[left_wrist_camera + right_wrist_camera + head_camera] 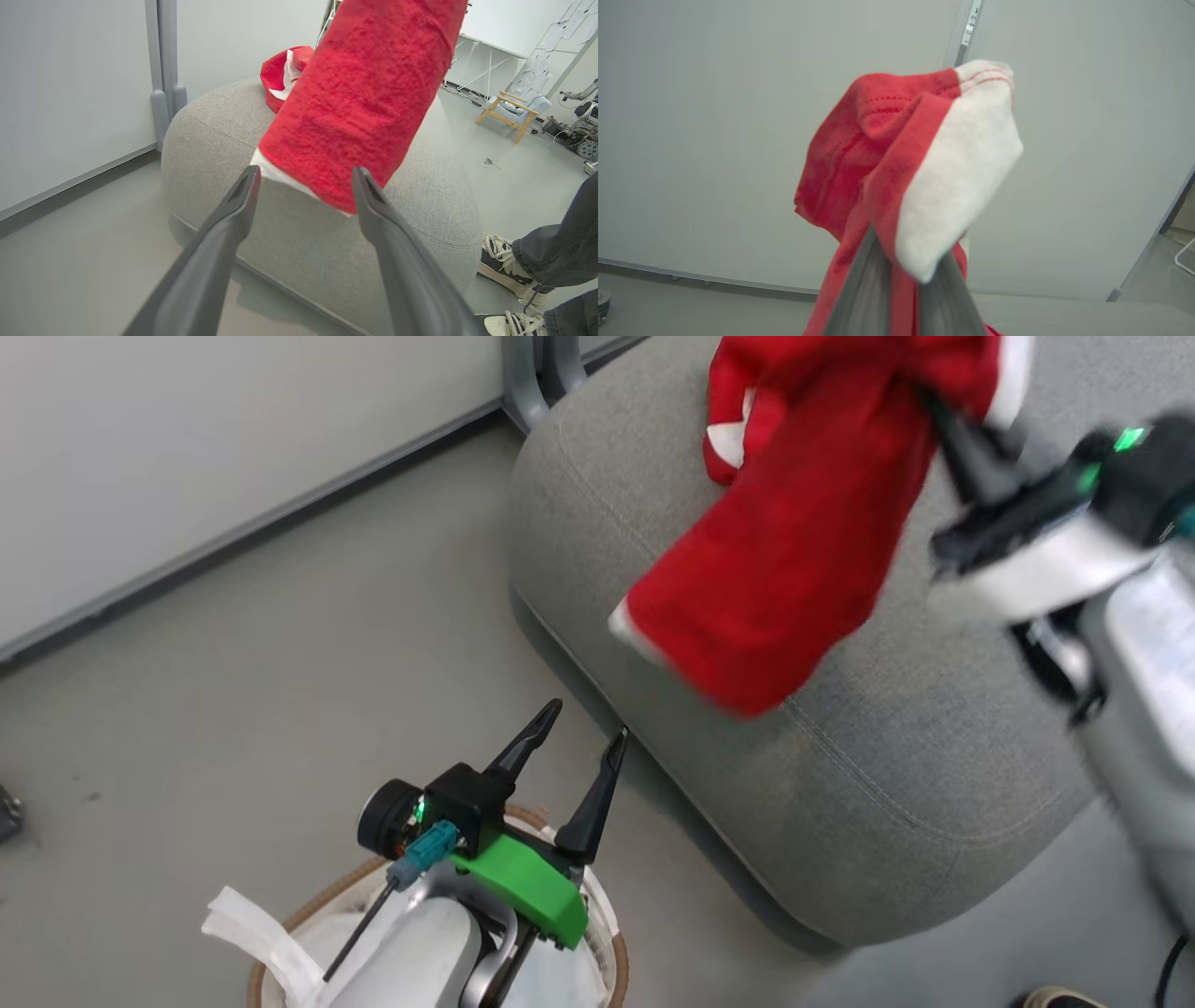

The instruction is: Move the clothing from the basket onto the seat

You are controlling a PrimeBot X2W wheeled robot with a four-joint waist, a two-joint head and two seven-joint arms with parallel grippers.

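Right gripper clamped on clothing, hanging long-axis-down just above seat; left gripper, spread and empty, hovers over basket.

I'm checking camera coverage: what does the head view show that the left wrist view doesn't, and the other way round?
Head view, not left wrist: the basket, and the right gripper shut on the hanging garment. Left wrist, not head: a person's trouser legs and a wooden chair. Both: the seat, that garment, a second garment lying on the seat, and the open left gripper.
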